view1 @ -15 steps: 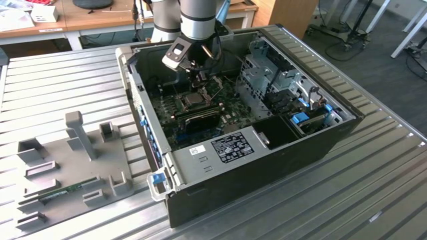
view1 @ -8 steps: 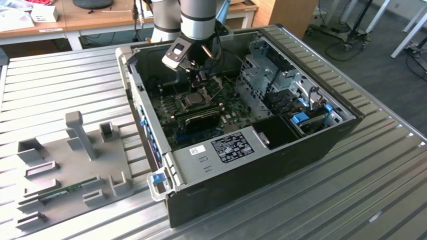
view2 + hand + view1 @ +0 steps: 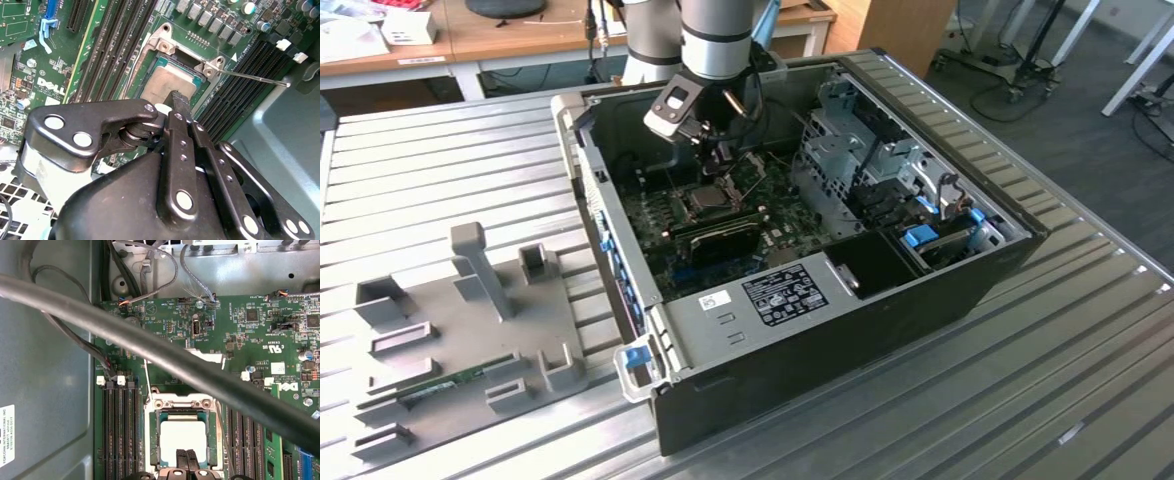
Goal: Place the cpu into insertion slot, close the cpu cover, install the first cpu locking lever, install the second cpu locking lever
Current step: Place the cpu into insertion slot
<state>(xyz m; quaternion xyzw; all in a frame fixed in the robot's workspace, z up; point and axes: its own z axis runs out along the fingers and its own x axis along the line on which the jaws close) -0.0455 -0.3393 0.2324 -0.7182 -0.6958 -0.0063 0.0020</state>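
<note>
The cpu (image 3: 167, 82) (image 3: 182, 437) lies flat in the insertion slot (image 3: 707, 200) on the green board inside the open computer case. The silvery cpu cover (image 3: 182, 403) (image 3: 164, 46) stands open, swung up away from the socket, with the chip uncovered. My gripper (image 3: 179, 97) (image 3: 188, 455) (image 3: 720, 158) is shut, holds nothing, and its tips sit right at one edge of the chip. A thin metal locking lever (image 3: 255, 77) sticks out sideways from the socket corner, and another thin lever (image 3: 147, 375) runs along the socket's side.
Long black memory slots (image 3: 240, 85) flank the socket on both sides. A thick black cable (image 3: 150, 347) crosses the first wrist view. The case walls (image 3: 987, 270) and drive cage (image 3: 854, 140) hem in the board. A grey fixture plate (image 3: 454, 330) lies at the exterior view's left.
</note>
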